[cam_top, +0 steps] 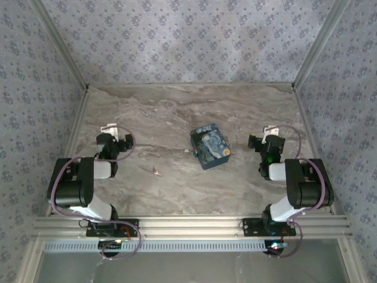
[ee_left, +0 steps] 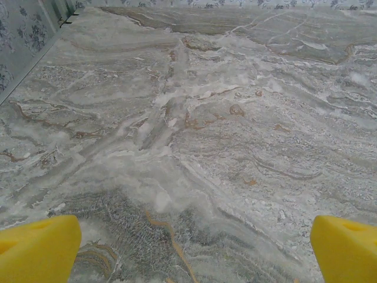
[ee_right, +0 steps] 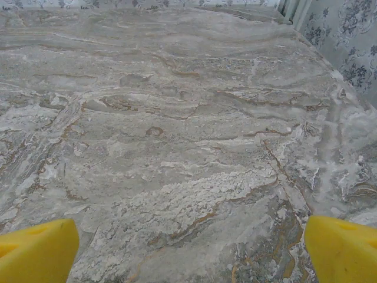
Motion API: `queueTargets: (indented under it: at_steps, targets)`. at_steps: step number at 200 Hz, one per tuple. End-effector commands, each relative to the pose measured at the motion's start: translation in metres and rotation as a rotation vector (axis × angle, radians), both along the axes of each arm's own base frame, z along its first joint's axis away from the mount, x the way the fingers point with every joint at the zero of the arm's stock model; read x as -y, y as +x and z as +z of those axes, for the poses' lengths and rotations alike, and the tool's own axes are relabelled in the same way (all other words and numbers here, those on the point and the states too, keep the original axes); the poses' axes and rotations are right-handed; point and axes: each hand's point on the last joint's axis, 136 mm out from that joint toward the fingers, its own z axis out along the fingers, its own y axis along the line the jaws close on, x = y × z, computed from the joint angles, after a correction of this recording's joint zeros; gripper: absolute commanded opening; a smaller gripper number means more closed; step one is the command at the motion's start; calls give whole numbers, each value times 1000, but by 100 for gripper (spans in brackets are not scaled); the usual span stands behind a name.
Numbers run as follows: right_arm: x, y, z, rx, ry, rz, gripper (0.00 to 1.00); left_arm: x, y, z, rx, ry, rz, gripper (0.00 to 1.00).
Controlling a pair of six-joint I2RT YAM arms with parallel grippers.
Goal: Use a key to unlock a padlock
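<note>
A blue-and-yellow swirl-painted box (cam_top: pixel 211 145) lies in the middle of the marble table (cam_top: pixel 177 112). At its near-left corner a tiny blue piece, seemingly the padlock (cam_top: pixel 194 154), sticks out. A tiny pale speck, likely the key (cam_top: pixel 156 171), lies on the marble left of the box and nearer to me. My left gripper (cam_top: pixel 111 129) rests far left of both, my right gripper (cam_top: pixel 268 132) to the box's right. In both wrist views the yellow fingertips (ee_left: pixel 36 249) (ee_right: pixel 344 247) stand wide apart, so each gripper (ee_left: pixel 188 253) (ee_right: pixel 188 253) is open over bare marble.
Patterned walls close in the table at the back and both sides, with metal rails along the side edges (cam_top: pixel 75 127). An aluminium frame (cam_top: pixel 188 225) carrying both arm bases runs along the near edge.
</note>
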Motion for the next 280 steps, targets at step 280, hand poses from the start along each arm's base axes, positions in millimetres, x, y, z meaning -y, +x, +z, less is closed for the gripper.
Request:
queueTargets:
  at_steps: [280]
  targets:
    - [-6, -21, 132, 140, 254, -45, 100, -3, 4, 100, -97, -347, 152, 100]
